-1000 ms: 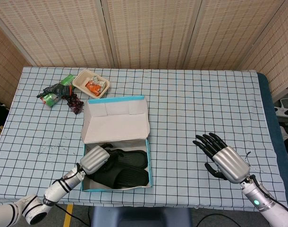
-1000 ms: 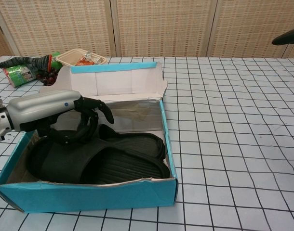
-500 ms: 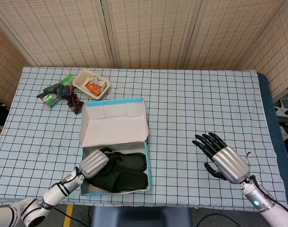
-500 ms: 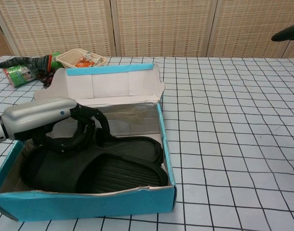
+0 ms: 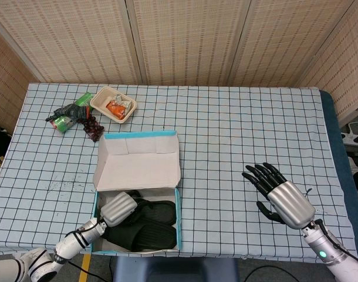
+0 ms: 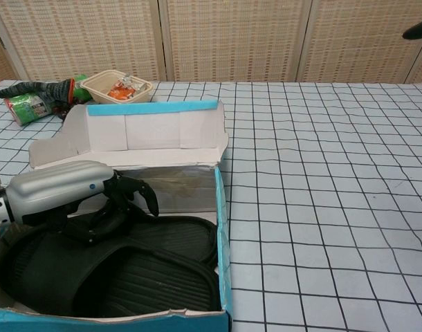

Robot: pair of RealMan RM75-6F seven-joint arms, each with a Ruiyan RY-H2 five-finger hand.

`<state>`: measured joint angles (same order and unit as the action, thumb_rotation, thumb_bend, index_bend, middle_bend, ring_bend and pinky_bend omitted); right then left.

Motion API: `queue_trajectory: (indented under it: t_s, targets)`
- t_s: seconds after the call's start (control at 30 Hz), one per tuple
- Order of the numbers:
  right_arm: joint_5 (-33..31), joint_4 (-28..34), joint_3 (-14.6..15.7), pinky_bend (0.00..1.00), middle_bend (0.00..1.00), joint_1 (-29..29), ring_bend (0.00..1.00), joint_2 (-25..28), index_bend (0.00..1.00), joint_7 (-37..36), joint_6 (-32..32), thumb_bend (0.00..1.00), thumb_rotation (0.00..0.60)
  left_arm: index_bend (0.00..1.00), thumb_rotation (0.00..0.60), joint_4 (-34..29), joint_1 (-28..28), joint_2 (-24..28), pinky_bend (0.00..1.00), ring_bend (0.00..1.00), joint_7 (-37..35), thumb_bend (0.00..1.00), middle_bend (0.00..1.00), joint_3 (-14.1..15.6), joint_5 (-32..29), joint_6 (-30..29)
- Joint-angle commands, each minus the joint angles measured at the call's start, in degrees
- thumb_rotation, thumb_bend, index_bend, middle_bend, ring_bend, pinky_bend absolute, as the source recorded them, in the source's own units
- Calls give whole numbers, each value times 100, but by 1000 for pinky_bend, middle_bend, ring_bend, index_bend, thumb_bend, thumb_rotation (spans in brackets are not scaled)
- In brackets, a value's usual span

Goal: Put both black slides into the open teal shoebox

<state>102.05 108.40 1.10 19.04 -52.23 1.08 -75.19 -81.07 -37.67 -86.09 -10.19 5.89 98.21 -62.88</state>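
Note:
The open teal shoebox sits at the table's front left edge, its lid folded back. Both black slides lie inside it, one nearer the front and one behind it. My left hand reaches into the box from the left, its fingers curled round the strap of the back slide. Over the right side of the table, my right hand hovers with fingers spread and holds nothing.
A beige food container stands at the back left. Beside it lie a green packet with a dark glove and a dark bunch of grapes. The box's front wall is close to the table's front edge.
The shoebox, with both slides and my left hand in it, has slid toward the front left of the table. The right hand has barely moved.

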Motion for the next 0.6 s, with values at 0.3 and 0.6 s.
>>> queue_trajectory:
  t_s: [0.3,0.6]
  targets:
    - [-11,-55,-12,0,0,4,0,-45,0,-44,31,406,600,280,600,16,103,-23,248,446,-133,584,419,-203,132,-598]
    - [-59,-57,-49,0,0,5,0,-68,0,-13,42,405,600,239,600,-20,188,57,247,382,-569,475,335,-421,265,-1256]
